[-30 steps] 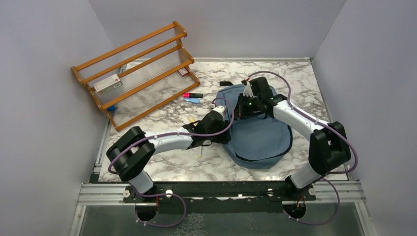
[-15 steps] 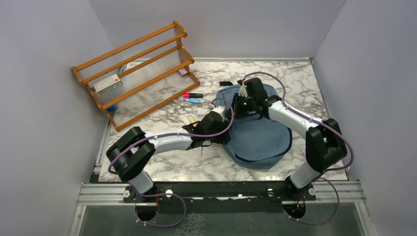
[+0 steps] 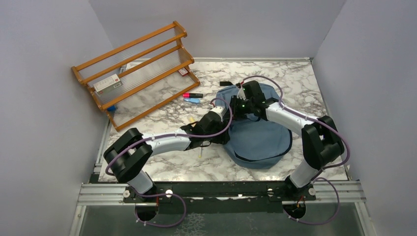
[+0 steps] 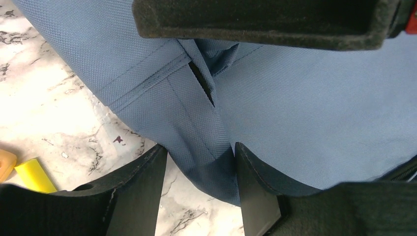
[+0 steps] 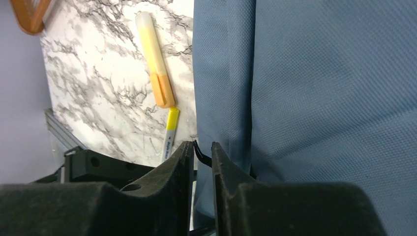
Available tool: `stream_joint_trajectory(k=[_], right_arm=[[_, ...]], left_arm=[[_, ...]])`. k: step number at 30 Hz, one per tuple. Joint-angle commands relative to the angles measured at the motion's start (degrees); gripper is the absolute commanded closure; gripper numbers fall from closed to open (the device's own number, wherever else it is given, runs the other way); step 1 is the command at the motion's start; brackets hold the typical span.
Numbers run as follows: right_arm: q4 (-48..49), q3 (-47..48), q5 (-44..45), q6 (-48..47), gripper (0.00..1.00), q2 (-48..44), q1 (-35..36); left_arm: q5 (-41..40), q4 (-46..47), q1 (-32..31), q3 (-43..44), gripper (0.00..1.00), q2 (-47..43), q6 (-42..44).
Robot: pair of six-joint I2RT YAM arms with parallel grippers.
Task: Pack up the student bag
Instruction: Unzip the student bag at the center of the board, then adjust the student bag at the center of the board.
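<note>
Student bag (image 3: pixel 260 140) lies flat on the marble table (image 3: pixel 167 168), right of centre. At its left edge the left gripper (image 4: pixel 201 162) pinches a fold of its blue fabric. Just right and farther back, the right gripper (image 5: pixel 202 150) stands narrowly parted, a thin black tab (image 5: pixel 198 152) in the gap.

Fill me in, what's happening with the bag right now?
Both arms are working on the student bag, which lies on the marble table. The left end effector pinches a fold of its blue fabric at the near left edge. The right end effector is over the bag's far left part, jaws nearly together with a thin black piece between them; whether it grips is unclear. A yellow-orange marker lies beside the bag, unpacked.
</note>
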Motion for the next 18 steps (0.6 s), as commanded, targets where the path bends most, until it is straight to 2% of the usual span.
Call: stream_joint_trajectory(k=[1,7,12,18], right_arm=[[-4.2,3.6,5.4,-3.0,0.72,-3.3,1.0],[-7.4,3.2,10.7,-7.9,0.59,-10.3,0.9],[-9.4,-0.1,15.2,-11.3,0.53,-16.2,1.0],[-9.8,-6.2,20.9,-11.2,0.48,-25.1,0.9]], left_arm=[[-1.2,-0.4,0.0,-0.9,0.46,-4.6,0.8],[-4.9,-3.8,0.2,-0.8,0.4,-11.2,1.9],[-7.9,-8.8,2.0,0.1,0.36,-16.5,3.8],[-9.5,-12.7,5.4,-0.1,0.32,-20.4,5.1]])
